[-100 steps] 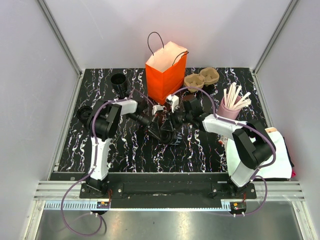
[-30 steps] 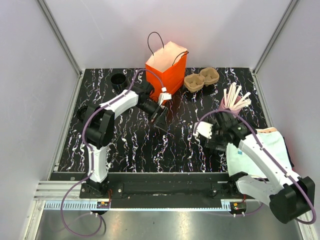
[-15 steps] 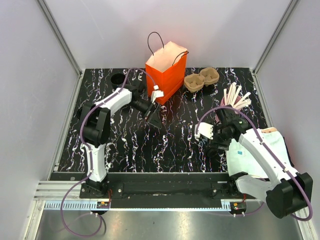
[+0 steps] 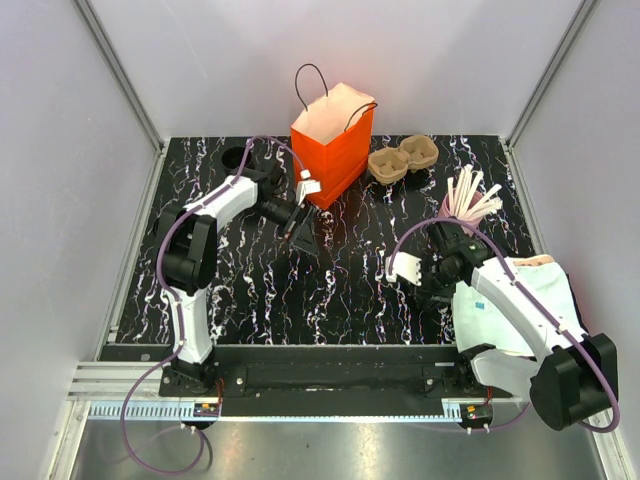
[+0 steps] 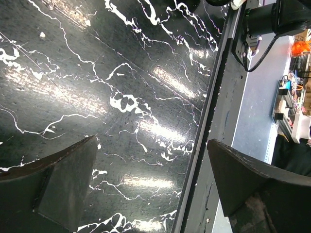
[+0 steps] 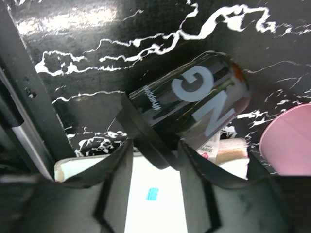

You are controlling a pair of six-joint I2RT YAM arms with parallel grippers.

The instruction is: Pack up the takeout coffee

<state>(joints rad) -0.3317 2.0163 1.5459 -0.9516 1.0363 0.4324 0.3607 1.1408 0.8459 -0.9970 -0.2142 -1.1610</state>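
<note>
The takeout coffee [image 6: 194, 102], a small black lidded cup with pale letters, lies on its side on the marbled table in the right wrist view. Its lid end sits between the fingers of my right gripper [image 6: 154, 145]. Both fingers are closing on the lid, but the gripper is not yet shut on it. From above, the right gripper [image 4: 437, 268] hides the cup, just in front of the pink cup. My left gripper [image 4: 300, 228] hangs wide open near the foot of the orange paper bag [image 4: 335, 150]. Only bare table shows between the left gripper's [image 5: 151, 141] fingers.
A brown pulp cup tray [image 4: 402, 160] stands right of the bag. The pink cup of white sticks [image 4: 465, 205] is close behind the right gripper. A white packet [image 4: 520, 310] lies under the right arm. A black round thing [image 4: 237, 157] sits at the back left.
The right gripper's jaws are now closing on the cup's lid end. The left gripper has drawn back and left towards the bag, now open.
</note>
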